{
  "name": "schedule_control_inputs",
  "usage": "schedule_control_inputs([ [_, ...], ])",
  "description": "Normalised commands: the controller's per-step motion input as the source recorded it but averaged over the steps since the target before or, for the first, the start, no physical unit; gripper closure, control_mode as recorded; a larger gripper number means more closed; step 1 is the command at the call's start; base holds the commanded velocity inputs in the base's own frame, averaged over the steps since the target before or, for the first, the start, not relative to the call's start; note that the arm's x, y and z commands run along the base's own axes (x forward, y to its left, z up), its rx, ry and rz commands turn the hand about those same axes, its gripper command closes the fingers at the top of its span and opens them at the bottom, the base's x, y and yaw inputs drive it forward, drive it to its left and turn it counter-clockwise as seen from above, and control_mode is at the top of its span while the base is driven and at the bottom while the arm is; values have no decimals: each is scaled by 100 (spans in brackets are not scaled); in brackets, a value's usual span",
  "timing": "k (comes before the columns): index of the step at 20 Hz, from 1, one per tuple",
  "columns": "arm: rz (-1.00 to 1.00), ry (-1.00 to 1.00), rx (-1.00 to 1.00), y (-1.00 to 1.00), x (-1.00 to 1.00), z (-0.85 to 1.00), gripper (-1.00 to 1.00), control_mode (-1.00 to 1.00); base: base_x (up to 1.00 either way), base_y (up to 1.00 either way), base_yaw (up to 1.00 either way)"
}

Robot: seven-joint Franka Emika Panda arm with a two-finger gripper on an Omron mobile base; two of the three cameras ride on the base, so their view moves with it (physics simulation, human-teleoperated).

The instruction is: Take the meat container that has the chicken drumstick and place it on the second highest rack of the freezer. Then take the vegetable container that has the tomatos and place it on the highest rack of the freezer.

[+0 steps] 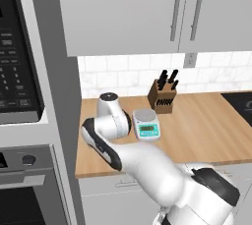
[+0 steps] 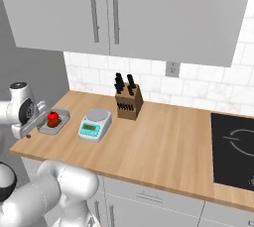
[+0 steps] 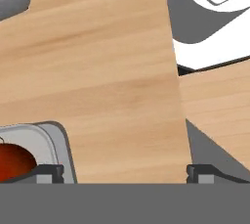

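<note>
Wood counter [image 2: 163, 141], white tile wall [image 2: 208, 89], tomato [image 2: 53, 119] in tray [image 2: 60, 124], perhaps grey, hand [image 3: 125, 174] released.

Bench layout, right base view
Container [image 2: 52, 125] with a tomato [image 2: 53, 119] in it sits at the left end of the bench [image 2: 163, 141]; scale [image 2: 95, 124] just right of it; knife block [image 2: 129, 102] behind and right of the scale, near the wall; cooktop [image 2: 234, 149] at far right; cabinets [image 2: 124, 8] above
</note>
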Motion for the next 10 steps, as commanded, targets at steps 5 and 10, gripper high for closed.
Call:
schedule_control_inputs([
  [5,-2,1,-2,7,63,-42,-100,-100,0,0,0],
  [10,0,0,-3,0,39,-45,-100,-100,0,0,0],
])
